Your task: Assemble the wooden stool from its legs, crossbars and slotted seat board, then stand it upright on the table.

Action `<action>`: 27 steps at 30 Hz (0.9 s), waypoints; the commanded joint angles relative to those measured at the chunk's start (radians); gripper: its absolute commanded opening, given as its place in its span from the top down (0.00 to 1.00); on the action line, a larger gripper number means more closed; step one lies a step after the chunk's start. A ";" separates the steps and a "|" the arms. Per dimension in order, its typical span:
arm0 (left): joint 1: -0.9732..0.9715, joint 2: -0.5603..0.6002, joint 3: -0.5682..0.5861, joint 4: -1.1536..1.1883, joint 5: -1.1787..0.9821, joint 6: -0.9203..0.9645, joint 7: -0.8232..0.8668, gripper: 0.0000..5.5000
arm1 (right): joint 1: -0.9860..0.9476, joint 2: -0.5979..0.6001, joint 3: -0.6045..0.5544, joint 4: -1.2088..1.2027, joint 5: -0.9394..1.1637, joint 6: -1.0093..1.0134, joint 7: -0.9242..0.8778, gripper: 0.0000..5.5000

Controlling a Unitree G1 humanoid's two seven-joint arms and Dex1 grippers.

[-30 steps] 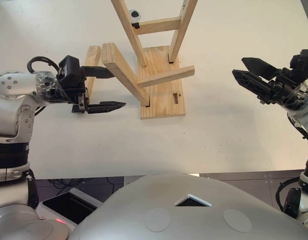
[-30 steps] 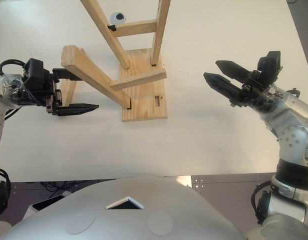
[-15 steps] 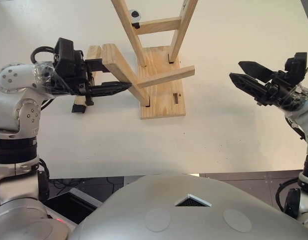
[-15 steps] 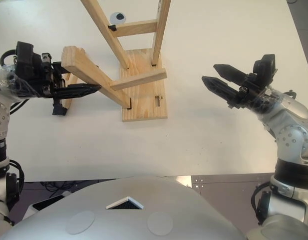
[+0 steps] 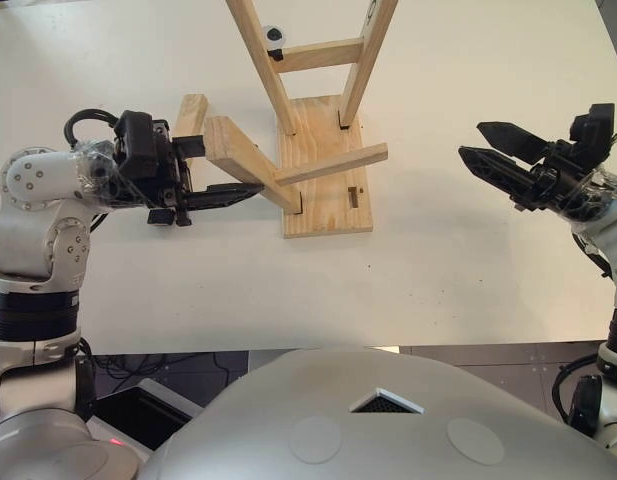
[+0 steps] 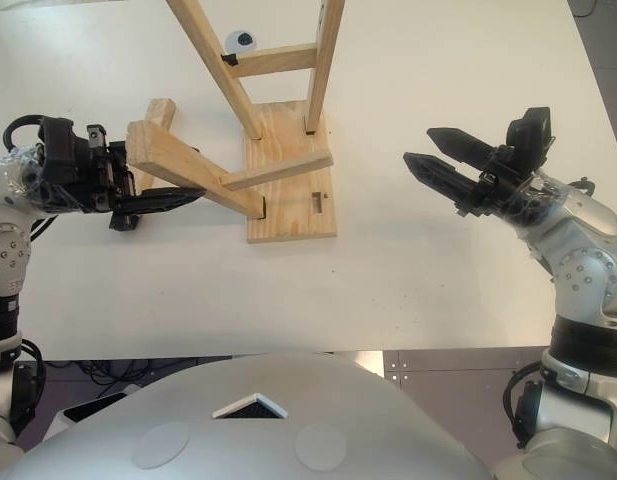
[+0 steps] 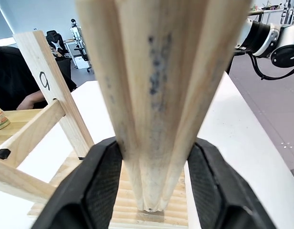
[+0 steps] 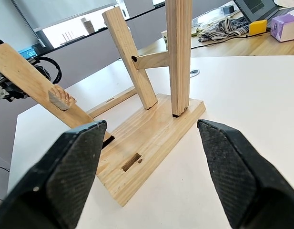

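Note:
The slotted seat board (image 5: 326, 190) lies flat on the white table. Two legs (image 5: 256, 60) joined by a crossbar (image 5: 316, 54) stand in its far slots. A third leg (image 5: 243, 158) leans out of the near-left slot toward my left, and its crossbar (image 5: 333, 163) sticks out to the right. My left gripper (image 5: 233, 172) is shut on this leaning leg, whose sides both pads (image 7: 101, 188) press. A loose leg (image 5: 188, 115) lies on the table behind that gripper. One slot (image 5: 354, 195) is bare. My right gripper (image 5: 474, 141) hovers open to the right of the board, holding nothing.
A small round black-and-white object (image 5: 277, 35) lies at the far side, behind the standing legs. Bare table (image 5: 428, 250) stretches between the board and my right gripper and along the near edge. A dark bin (image 5: 138, 410) sits below the table's front left.
My left gripper swung in from the left and shut on the leaning leg, which now tilts lower. The right gripper shifted only slightly.

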State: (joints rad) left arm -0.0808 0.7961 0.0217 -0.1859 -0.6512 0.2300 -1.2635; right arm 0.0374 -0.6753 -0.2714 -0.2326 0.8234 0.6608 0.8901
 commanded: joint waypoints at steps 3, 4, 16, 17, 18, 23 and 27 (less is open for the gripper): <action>0.014 0.061 -0.050 -0.004 0.017 0.156 -0.008 0.63 | 0.013 0.017 0.000 -0.010 -0.011 -0.008 -0.012 0.36; 0.012 0.064 -0.048 -0.006 0.016 0.159 -0.010 0.63 | 0.014 0.019 0.000 -0.011 -0.012 -0.010 -0.014 0.36; 0.021 0.172 0.061 -0.078 0.045 0.174 0.010 0.44 | 0.077 0.033 -0.004 -0.040 -0.016 -0.041 -0.033 0.36; 0.030 0.177 0.058 -0.067 0.058 0.171 0.004 0.41 | 0.082 0.036 -0.004 -0.043 -0.017 -0.044 -0.035 0.36; 0.050 0.201 0.031 -0.013 0.137 0.135 0.013 0.38 | 0.085 0.037 -0.003 -0.043 -0.019 -0.046 -0.036 0.36; 0.019 0.145 -0.016 0.287 0.373 0.018 0.176 0.30 | 0.087 0.043 -0.002 -0.036 -0.035 -0.054 -0.037 0.36; 0.014 0.022 0.019 0.357 0.387 0.077 0.355 0.30 | 0.088 0.053 0.006 -0.039 -0.045 -0.058 -0.043 0.36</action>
State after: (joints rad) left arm -0.0498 0.8774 0.0076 0.1252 -0.2757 0.2705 -1.0015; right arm 0.1244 -0.6367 -0.2720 -0.2652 0.7932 0.6128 0.8567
